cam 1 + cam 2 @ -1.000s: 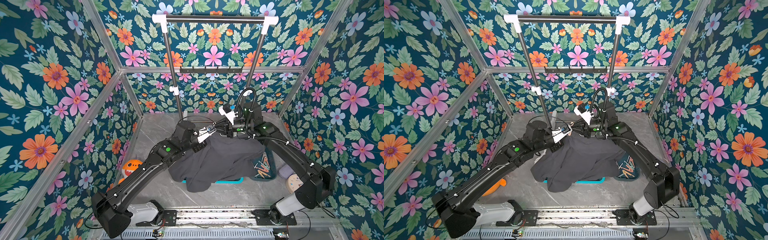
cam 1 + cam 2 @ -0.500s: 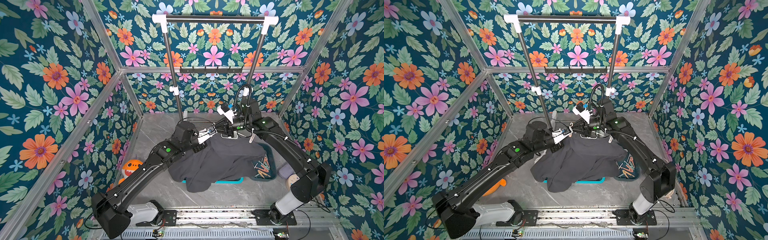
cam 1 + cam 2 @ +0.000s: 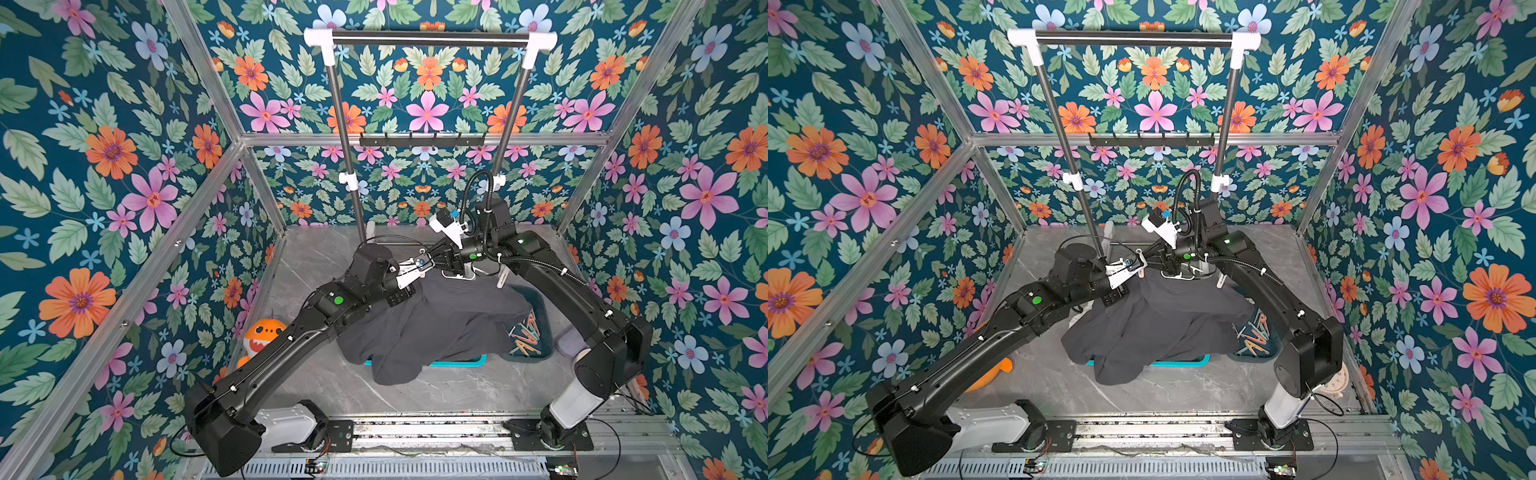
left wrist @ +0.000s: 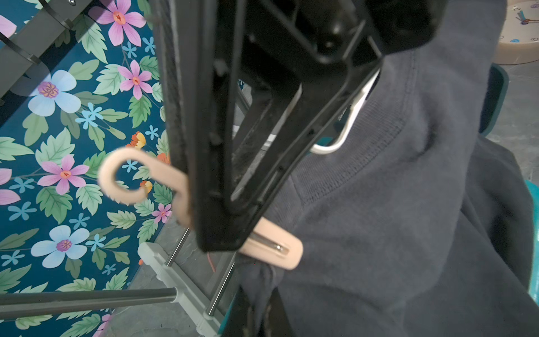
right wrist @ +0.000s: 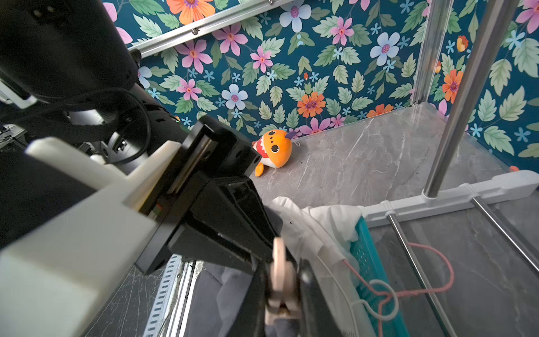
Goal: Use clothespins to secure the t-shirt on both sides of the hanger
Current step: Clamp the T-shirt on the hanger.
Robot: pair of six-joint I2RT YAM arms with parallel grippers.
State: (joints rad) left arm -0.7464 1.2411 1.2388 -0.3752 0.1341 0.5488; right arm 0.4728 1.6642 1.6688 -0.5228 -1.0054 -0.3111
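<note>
A dark grey t-shirt hangs on a white hanger and drapes over a teal basket. My left gripper is shut on a fold of the t-shirt beside the collar. My right gripper is shut on a tan clothespin with a hook end. The pin's tip sits at the pinched fabric, right by the left fingers. Several more clothespins lie in a dark teal tray at the right.
A clothes rack stands at the back, its white base close behind the grippers. The teal basket holds white cloth, and a pink hanger shows beside it. An orange plush lies at the left, a clock at the right.
The right arm's elbow and forearm have shifted a little. Both grippers stay together at the shirt's collar and keep their holds.
</note>
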